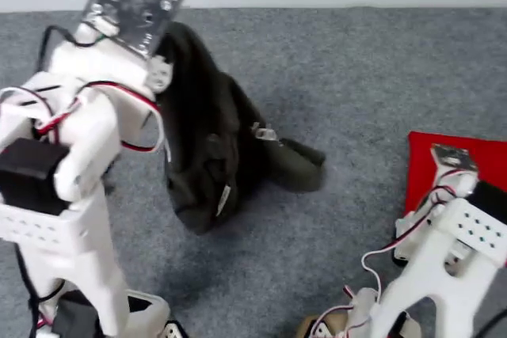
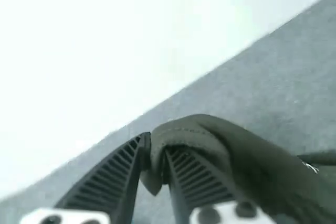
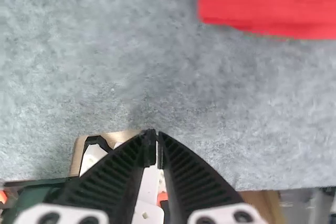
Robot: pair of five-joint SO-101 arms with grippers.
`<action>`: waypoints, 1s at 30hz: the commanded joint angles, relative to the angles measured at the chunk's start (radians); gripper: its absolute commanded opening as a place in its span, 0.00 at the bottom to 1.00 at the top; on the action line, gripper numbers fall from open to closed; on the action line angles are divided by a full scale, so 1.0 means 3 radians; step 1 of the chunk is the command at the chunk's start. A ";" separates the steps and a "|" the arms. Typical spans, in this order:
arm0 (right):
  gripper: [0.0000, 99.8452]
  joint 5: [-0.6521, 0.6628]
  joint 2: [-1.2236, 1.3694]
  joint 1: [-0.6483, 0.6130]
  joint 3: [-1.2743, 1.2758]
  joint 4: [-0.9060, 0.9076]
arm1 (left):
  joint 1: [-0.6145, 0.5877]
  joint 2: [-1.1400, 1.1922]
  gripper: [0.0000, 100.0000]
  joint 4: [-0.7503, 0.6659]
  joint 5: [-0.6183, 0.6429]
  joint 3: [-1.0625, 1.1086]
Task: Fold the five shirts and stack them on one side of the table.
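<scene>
Dark olive shirt (image 1: 210,140) is hanging in a crumpled bunch left of centre in the high view, its lower folds resting on the grey felt (image 1: 356,77). The left gripper (image 2: 152,150) is clamping a fold of it between its jaws and holding it up at the upper left of the frame. A red shirt (image 1: 424,176) is lying flat at the right edge. The right gripper (image 3: 156,137) is hovering over bare felt near it, jaws pressed together, gripping nothing.
</scene>
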 commanded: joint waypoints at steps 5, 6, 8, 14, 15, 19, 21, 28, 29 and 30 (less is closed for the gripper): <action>0.01 -0.0036 -0.0074 -0.0887 -0.0527 0.0125 | -0.0235 -0.0159 0.02 0.0389 0.0010 0.0182; 0.01 -0.0041 -0.0074 -0.0990 -0.0578 0.0125 | -0.0220 -0.0159 0.02 0.0399 0.0010 0.0222; 0.01 -0.0066 -0.0074 -0.1143 -0.0660 0.0125 | -0.0205 -0.0164 0.02 0.0399 0.0010 0.0258; 0.01 -0.0225 -0.0069 -0.1210 -0.0706 0.0125 | 0.0225 -0.0128 0.02 0.0399 0.0026 0.0269; 0.01 -0.0225 -0.0079 -0.1204 -0.0696 0.0130 | 0.0332 -0.0128 0.02 0.0394 0.0026 0.0274; 0.01 -0.0225 -0.0090 -0.1204 -0.0690 0.0130 | 0.0818 0.0005 0.02 0.0332 0.0031 0.0468; 0.01 -0.0225 -0.0090 -0.1189 -0.0690 0.0130 | 0.0972 0.0189 0.02 0.0297 0.0072 0.0637; 0.01 -0.0174 -0.0090 -0.0678 -0.0685 0.0130 | 0.1171 0.1023 0.14 0.0266 0.0153 0.0846; 0.01 -0.0092 -0.0090 -0.0632 -0.0685 0.0130 | 0.1156 0.1043 0.18 0.0292 0.0210 0.0806; 0.01 0.0000 -0.0090 -0.0596 -0.0685 0.0130 | 0.1146 0.1043 0.19 0.0286 0.0276 0.0780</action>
